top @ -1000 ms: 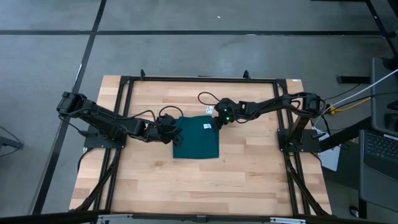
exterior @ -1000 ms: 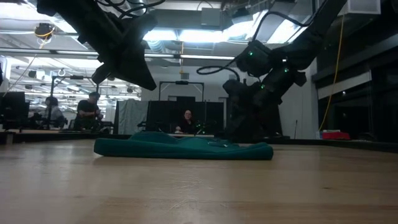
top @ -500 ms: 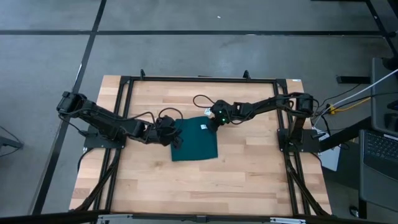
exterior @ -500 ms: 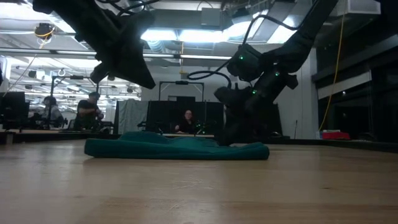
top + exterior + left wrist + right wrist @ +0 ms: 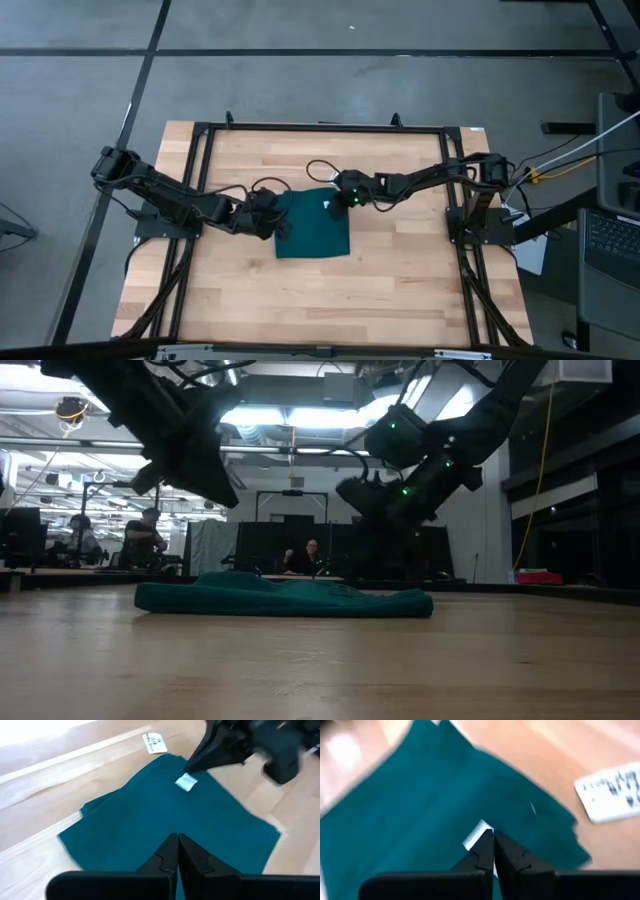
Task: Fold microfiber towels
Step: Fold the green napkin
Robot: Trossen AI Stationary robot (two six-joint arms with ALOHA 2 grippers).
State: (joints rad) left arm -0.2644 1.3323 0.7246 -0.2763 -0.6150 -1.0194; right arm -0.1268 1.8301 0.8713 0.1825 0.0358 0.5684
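On table (image 5: 400, 270): 1 towel (image 5: 312, 225), prob. folded, 2 arms.

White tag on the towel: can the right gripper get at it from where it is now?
Probably yes: the right gripper, shut, hovers just above the white tag on the towel, with nothing between them.

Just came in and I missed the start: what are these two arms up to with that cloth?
They are working on a dark teal microfiber towel lying folded and flat on the wooden table. The left pincer sits shut at the towel's left edge. The right pincer, also shut, hovers above the far right corner by the small white tag. Neither visibly grips the cloth.
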